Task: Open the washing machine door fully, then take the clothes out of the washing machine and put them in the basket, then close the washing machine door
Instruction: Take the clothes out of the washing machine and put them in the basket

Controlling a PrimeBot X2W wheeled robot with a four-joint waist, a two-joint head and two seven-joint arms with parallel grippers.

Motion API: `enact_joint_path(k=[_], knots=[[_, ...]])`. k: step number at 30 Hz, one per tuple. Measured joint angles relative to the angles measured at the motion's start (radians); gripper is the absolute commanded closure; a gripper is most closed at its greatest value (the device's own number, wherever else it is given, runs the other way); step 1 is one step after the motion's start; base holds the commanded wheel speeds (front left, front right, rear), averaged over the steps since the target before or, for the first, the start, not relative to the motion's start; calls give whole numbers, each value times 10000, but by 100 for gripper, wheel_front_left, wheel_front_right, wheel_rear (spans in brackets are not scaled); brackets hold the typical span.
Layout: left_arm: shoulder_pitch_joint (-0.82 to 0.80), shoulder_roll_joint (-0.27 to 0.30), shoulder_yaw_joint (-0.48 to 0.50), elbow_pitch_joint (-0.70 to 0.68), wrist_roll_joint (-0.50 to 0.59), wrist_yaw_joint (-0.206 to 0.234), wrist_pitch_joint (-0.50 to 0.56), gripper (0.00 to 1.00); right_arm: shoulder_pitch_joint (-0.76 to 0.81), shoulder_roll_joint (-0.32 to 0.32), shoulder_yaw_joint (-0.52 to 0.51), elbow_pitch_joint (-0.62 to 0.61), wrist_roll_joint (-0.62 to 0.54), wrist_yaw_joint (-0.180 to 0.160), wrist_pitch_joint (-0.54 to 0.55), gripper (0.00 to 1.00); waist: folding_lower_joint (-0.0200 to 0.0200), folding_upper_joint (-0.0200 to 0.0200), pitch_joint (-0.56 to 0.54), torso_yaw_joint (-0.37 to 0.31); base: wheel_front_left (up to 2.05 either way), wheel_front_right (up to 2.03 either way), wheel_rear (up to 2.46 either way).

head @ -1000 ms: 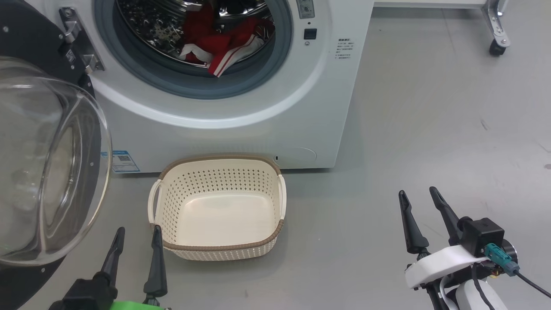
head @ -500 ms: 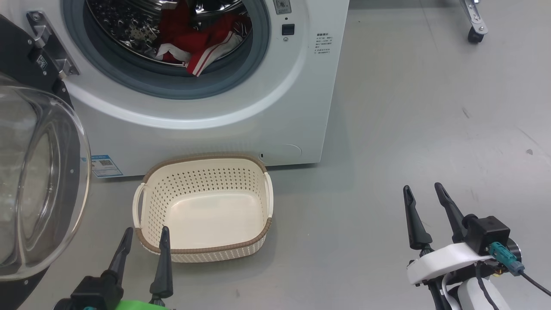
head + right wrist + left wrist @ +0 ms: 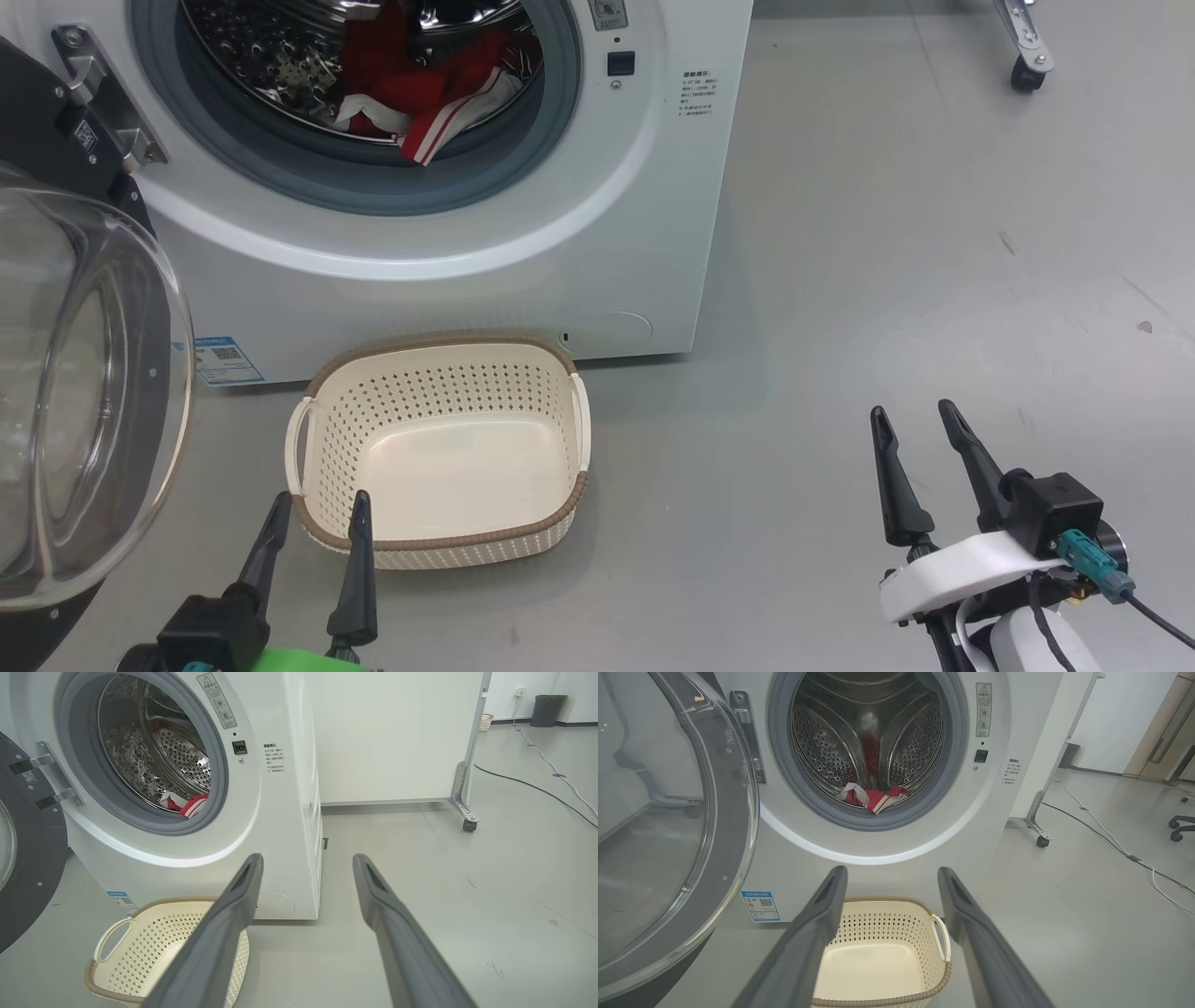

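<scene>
The left gripper [image 3: 322, 497] and right gripper [image 3: 910, 408] had fingers apart, empty. The clothes [image 3: 420, 89], seemingly bunched together, might snag the drum seal [image 3: 373, 182] and drop beside the basket [image 3: 439, 338].

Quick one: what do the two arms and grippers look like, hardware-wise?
Left gripper: two long dark tapered fingers, black mount, bright green cover. Right gripper: same fingers, white shell, black block, teal connector with black cable.
</scene>
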State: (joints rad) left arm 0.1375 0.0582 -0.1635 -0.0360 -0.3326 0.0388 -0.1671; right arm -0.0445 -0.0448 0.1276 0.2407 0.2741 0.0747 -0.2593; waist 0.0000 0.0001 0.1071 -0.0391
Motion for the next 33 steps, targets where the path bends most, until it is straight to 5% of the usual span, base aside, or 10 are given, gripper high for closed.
enact_joint_path(k=[33], knots=[[-55,-2,-88,-54,173,190,17,0,134,2,81,-100,240,-73,0,0,0,0,-56,22,34,-34,0]])
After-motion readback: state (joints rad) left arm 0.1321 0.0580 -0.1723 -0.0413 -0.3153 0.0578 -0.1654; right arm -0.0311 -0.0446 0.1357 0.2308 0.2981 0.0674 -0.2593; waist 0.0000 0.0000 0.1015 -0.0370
